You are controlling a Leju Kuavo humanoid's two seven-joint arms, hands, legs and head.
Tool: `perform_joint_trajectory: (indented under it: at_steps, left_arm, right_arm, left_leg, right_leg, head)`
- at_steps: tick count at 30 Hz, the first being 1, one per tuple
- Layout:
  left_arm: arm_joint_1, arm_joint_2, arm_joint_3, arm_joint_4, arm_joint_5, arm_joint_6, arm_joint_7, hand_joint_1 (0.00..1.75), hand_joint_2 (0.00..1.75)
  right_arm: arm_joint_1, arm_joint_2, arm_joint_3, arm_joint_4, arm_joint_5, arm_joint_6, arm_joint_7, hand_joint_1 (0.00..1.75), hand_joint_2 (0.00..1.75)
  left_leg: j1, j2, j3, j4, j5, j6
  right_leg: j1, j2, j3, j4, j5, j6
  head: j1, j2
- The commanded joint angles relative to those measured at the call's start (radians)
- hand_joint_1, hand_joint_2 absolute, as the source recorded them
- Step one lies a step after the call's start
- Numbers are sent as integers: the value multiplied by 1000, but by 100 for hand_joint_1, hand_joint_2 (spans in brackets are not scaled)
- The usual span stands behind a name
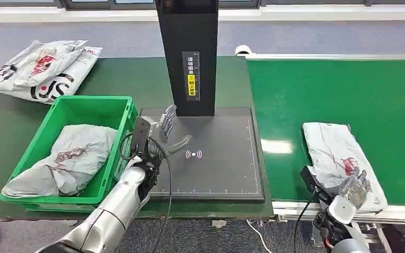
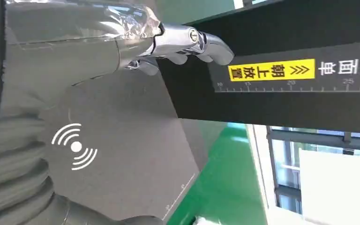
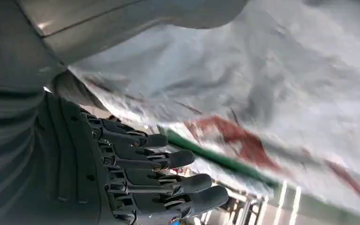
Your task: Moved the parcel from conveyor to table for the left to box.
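Note:
A grey parcel (image 1: 337,155) with red print lies on the green conveyor (image 1: 348,89), close to its near edge. My right hand (image 1: 350,190) is at the parcel's near end. In the right wrist view the parcel (image 3: 262,84) runs between the thumb (image 3: 122,23) and the outstretched dark fingers (image 3: 168,180), which are not closed on it. My left hand (image 1: 163,134) hovers open over the black scanner plate (image 1: 216,158), fingers spread and pointing toward the black post (image 1: 190,52). The left wrist view shows its fingertips (image 2: 187,42) near the post (image 2: 286,70).
A green crate (image 1: 66,103) to the left of the plate holds another grey parcel (image 1: 74,158). Several more parcels (image 1: 42,68) are piled at the far left of the dark table. The post stands at the plate's far edge.

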Motion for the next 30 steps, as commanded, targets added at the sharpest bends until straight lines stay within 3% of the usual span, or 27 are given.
perform_joint_trajectory:
  at_steps: [1,2,3,5,6,7,14,22,30]
  left_arm:
    - [-28,17,16,76,6,2,0,0,175]
    - [-27,19,21,78,10,3,0,0,175]
    - [-35,23,23,96,12,-12,0,0,175]
    - [-53,19,33,131,16,-29,-6,0,175]
    - [-56,17,35,138,15,-26,-6,0,175]
    - [-56,13,39,142,13,-24,-11,0,175]
    - [-10,38,56,67,-4,-6,-7,0,175]
    - [53,67,83,-34,-9,9,20,0,175]
    - [58,67,85,-42,-10,10,24,0,175]
  right_arm:
    - [-46,-9,25,109,-1,46,10,0,175]
    - [-49,-8,28,117,-3,106,30,0,175]
    - [-53,0,31,137,-7,262,69,0,175]
    - [-30,11,30,128,-2,414,108,0,175]
    - [-24,14,27,136,-6,433,110,0,175]
    - [-10,17,23,132,-8,470,107,175,175]
    - [-23,47,5,108,-30,397,47,175,175]
    - [-69,85,-17,31,-86,89,-102,175,175]
    - [-76,87,-14,30,-86,95,-97,175,175]
  left_leg:
    - [0,2,3,-1,-1,0]
    - [1,2,5,-2,-1,1]
    - [1,2,6,-2,-1,1]
    - [1,3,4,-1,-1,1]
    - [1,3,6,-2,-1,1]
    - [1,1,4,-1,0,1]
    - [5,-2,18,-1,-3,6]
    - [5,2,20,-1,-4,7]
    - [5,2,17,0,-4,7]
  right_leg:
    - [1,1,3,-2,0,0]
    - [1,0,5,-3,0,0]
    - [1,0,6,-3,0,0]
    - [1,1,4,-2,0,0]
    - [1,1,6,-4,0,0]
    - [1,0,5,-2,0,0]
    - [5,-3,23,-8,-5,6]
    - [3,2,26,-8,-3,7]
    - [2,2,21,-7,-3,7]
  head:
    - [0,0]
    - [0,0]
    - [0,0]
    - [0,0]
    - [0,0]
    - [0,0]
    - [0,0]
    - [0,0]
    - [0,0]
